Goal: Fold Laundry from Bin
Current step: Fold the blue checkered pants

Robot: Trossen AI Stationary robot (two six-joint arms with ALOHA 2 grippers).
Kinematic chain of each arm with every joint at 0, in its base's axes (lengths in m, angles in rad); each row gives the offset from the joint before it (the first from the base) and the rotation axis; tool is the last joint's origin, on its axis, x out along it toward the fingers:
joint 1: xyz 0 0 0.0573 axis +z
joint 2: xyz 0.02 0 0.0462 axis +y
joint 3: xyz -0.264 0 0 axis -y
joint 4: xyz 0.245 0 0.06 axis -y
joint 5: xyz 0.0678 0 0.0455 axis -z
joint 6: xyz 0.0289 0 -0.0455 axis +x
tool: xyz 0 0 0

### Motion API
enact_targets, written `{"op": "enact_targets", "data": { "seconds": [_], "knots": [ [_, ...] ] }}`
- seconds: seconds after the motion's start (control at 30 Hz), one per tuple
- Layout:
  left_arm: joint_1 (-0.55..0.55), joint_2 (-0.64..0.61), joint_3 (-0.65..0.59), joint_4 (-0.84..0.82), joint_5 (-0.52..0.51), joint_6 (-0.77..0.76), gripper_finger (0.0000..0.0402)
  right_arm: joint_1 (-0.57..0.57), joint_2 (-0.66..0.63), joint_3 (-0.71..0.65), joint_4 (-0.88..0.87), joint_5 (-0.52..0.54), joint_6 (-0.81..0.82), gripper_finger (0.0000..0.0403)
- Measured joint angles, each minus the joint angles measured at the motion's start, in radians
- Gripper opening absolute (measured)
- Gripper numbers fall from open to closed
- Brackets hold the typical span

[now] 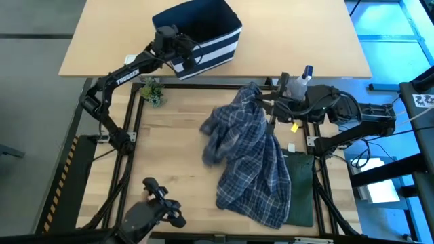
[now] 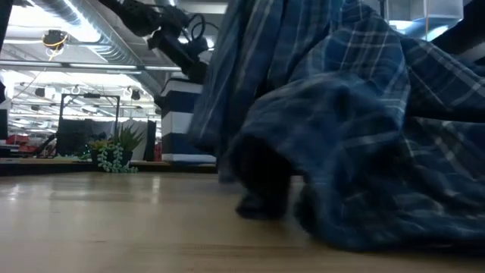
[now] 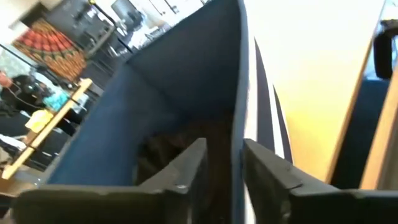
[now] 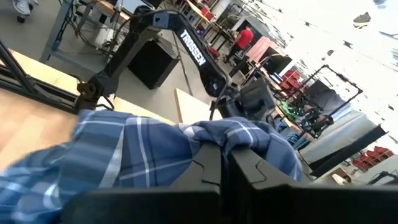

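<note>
My right gripper (image 4: 225,163) is pinching the plaid shirt (image 1: 247,156) by its far edge, the cloth trailing toward the near table edge. My left gripper (image 3: 222,163) is straddling the bin (image 1: 200,37) wall, fingers parted, nearer the remaining laundry.

Wooden table (image 1: 169,163), plaid shirt (image 1: 247,159), bin (image 1: 203,34), plant (image 1: 153,92)

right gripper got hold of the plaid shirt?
Yes: in the right wrist view the right gripper is pinched shut on a bunched fold of the plaid shirt.
</note>
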Motion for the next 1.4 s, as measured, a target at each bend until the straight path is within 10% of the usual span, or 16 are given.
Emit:
{"op": "enact_targets", "data": {
  "seconds": [0.27,0.83,1.4],
  "knots": [
    [-0.054,-0.038,0.111,-0.102,-0.004,-0.069,0.0175,-0.121,0.02,-0.001,0.01,0.0,0.037,0.0],
    [-0.518,-0.136,0.121,-0.581,-0.074,-0.056,0.0177,-0.368,0.152,-0.001,-0.017,-0.03,0.072,0.0],
    [-1.035,-0.153,-0.422,-0.238,-0.124,-0.275,0.0163,-0.389,0.172,-0.001,-0.12,-0.003,0.186,0.0055]
  ]
}}
